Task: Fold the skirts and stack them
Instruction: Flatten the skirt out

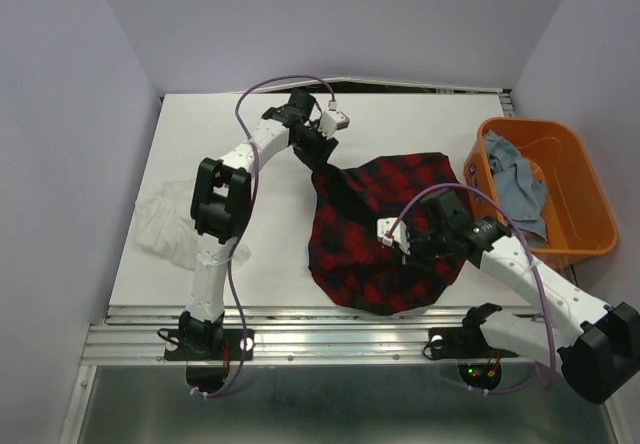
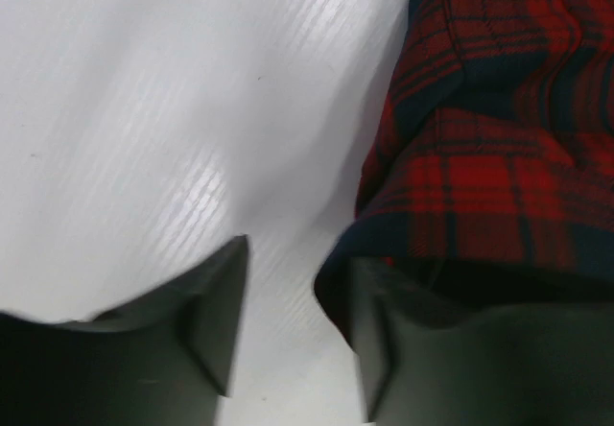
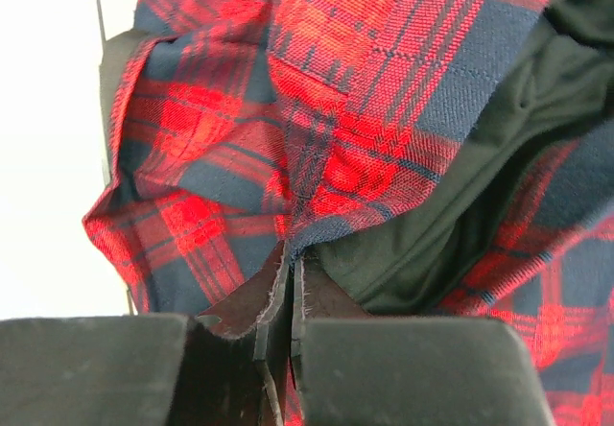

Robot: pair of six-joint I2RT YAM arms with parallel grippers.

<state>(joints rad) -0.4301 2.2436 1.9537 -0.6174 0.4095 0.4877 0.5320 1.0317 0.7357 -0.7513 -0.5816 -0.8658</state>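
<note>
The red-and-black plaid skirt (image 1: 385,229) lies spread in the middle of the table. My right gripper (image 1: 405,246) is over its middle and is shut on a fold of it; the right wrist view shows the jaws (image 3: 290,301) pinching the plaid cloth (image 3: 317,109), with its dark lining beside them. My left gripper (image 1: 318,154) is at the skirt's far left corner, open. In the left wrist view the plaid edge (image 2: 480,157) lies against the right finger (image 2: 413,349), with bare table between the fingers. The thin white skirt (image 1: 165,226) lies crumpled at the table's left edge. The light blue denim skirt (image 1: 515,179) is in the tub.
The orange plastic tub (image 1: 580,199) stands at the right edge of the table (image 1: 220,144). Grey walls close in the left, right and back. A metal rail (image 1: 330,329) runs along the near edge by the arm bases.
</note>
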